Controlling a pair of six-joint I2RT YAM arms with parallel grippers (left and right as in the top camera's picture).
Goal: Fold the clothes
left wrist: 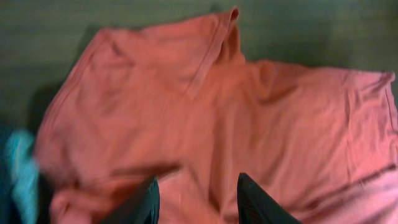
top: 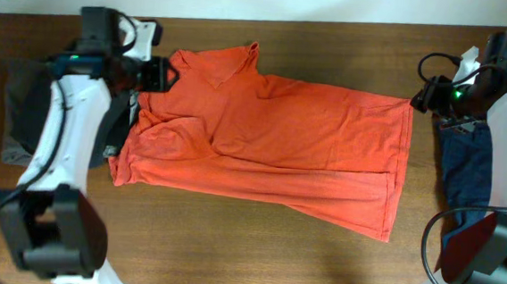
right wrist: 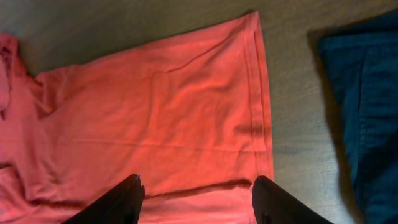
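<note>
An orange-red T-shirt (top: 272, 139) lies flat on the wooden table, folded over along its length, with the collar (top: 246, 59) at the back left and the hem (top: 401, 161) at the right. My left gripper (top: 162, 73) hovers at the shirt's back left shoulder. In the left wrist view it (left wrist: 198, 186) is open over the cloth (left wrist: 249, 106), holding nothing. My right gripper (top: 421, 94) sits at the hem's back right corner. In the right wrist view it (right wrist: 198, 186) is open above the shirt (right wrist: 161, 112), with nothing between its fingers.
A navy blue garment (top: 463, 166) lies under the right arm, also seen as a dark blue garment (right wrist: 367, 106) right of the hem. Black and grey clothes (top: 21, 112) are heaped at the left edge. Bare wood (top: 228, 248) runs along the front.
</note>
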